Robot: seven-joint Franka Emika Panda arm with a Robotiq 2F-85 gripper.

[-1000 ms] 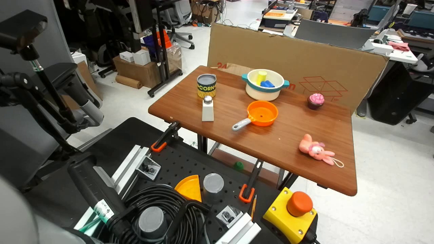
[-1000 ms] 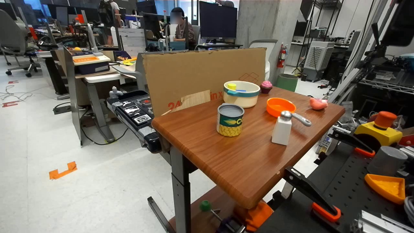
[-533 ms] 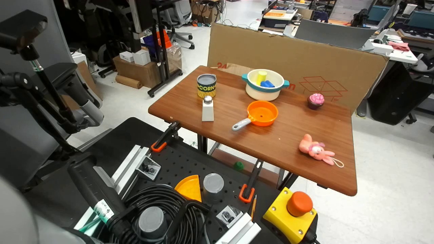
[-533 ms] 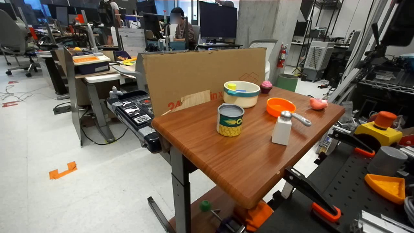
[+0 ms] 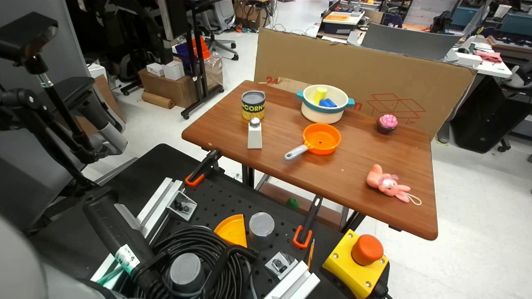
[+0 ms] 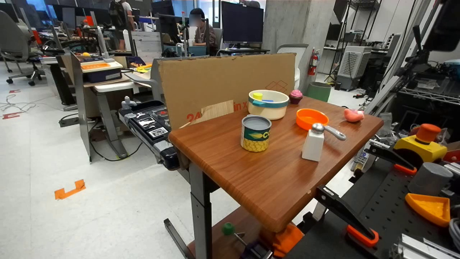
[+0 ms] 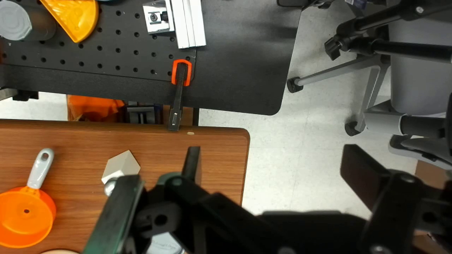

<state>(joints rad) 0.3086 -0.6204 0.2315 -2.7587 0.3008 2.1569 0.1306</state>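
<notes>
My gripper [image 7: 271,150] shows only in the wrist view. Its black fingers are wide apart with nothing between them; the table corner and pale floor show behind. A white shaker with a silver top [image 7: 122,165] is nearest, partly hidden behind the left finger; it stands upright in both exterior views [image 5: 254,137] [image 6: 313,145]. A corn can [image 5: 253,106] [image 6: 256,135] stands near it, and its grey lid [image 7: 164,244] is mostly hidden in the wrist view. An orange pan with a grey handle [image 7: 26,215] [image 5: 322,141] lies on the wooden table [image 5: 357,174].
A cream pot [image 5: 322,114] holds yellow and blue pieces. A pink cupcake [image 5: 387,123] and a pink bunny [image 5: 387,182] lie on the table. Cardboard [image 5: 332,62] stands behind. Clamps [image 7: 178,95], a black pegboard [image 7: 116,70] and a red-and-yellow button [image 5: 368,249] are in front.
</notes>
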